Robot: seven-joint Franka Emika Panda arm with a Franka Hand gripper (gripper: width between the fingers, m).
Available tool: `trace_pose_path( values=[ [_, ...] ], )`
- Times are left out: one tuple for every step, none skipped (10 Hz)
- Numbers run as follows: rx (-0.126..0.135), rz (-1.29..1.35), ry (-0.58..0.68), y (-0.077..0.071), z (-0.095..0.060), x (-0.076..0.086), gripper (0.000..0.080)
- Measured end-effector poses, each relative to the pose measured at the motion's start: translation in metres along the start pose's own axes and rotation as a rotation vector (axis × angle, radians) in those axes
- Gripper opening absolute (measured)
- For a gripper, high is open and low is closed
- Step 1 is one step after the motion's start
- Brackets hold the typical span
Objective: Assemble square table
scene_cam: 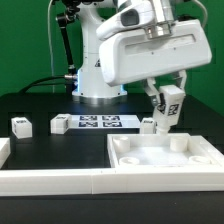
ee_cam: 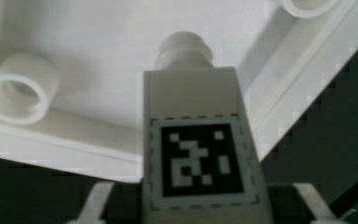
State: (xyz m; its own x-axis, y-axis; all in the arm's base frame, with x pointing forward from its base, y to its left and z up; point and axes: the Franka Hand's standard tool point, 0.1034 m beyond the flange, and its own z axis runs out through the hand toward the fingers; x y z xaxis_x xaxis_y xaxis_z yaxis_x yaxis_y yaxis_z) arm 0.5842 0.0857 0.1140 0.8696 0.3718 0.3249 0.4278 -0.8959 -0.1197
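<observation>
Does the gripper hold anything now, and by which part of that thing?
Yes: a short white plastic leg with a black-and-white tag, held between the fingers at its tagged end; its narrow tip points towards the white square plastic slab.

Fingers [ee_cam: 98, 204]: only thin slivers show beside the held leg [ee_cam: 197, 120], cut off by the wrist view's edge.
Slab socket [ee_cam: 311, 5]: half outside the wrist picture.
Slab [scene_cam: 165, 158]: its near side blends into the white rail [scene_cam: 50, 180] along the counter's front edge; the boundary is unclear.
Loose legs [scene_cam: 60, 125]: tags too small to read.
Arm base [scene_cam: 92, 85]: partly hidden behind the wrist housing.
</observation>
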Motion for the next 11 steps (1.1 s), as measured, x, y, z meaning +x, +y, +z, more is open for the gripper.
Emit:
trace_pose_path(
  values=[
    [0.007, -0.003, 0.012, -0.002, 0.003, 0.011, 0.0291],
    [0.013, -0.006, 0.024, -0.003, 0.006, 0.020, 0.0291],
    [0.007, -0.013, 0.038, -0.001, 0.009, 0.023, 0.0291],
    [-0.012, -0.009, 0.052, 0.004, 0.009, 0.020, 0.0291],
    [-0.011, -0.004, 0.050, 0.004, 0.009, 0.020, 0.0291],
    [-0.035, -0.017, 0.074, 0.010, 0.009, 0.020, 0.0291],
    [-0.074, -0.032, 0.104, 0.017, 0.010, 0.011, 0.0291],
    [-0.041, -0.019, 0.076, 0.011, 0.013, 0.010, 0.0291],
    [-0.032, -0.020, 0.083, 0.012, 0.014, 0.021, 0.0291],
    [-0.027, -0.017, 0.092, 0.013, 0.017, 0.028, 0.0291],
    [-0.013, -0.011, 0.093, 0.011, 0.021, 0.034, 0.0291]
  ],
)
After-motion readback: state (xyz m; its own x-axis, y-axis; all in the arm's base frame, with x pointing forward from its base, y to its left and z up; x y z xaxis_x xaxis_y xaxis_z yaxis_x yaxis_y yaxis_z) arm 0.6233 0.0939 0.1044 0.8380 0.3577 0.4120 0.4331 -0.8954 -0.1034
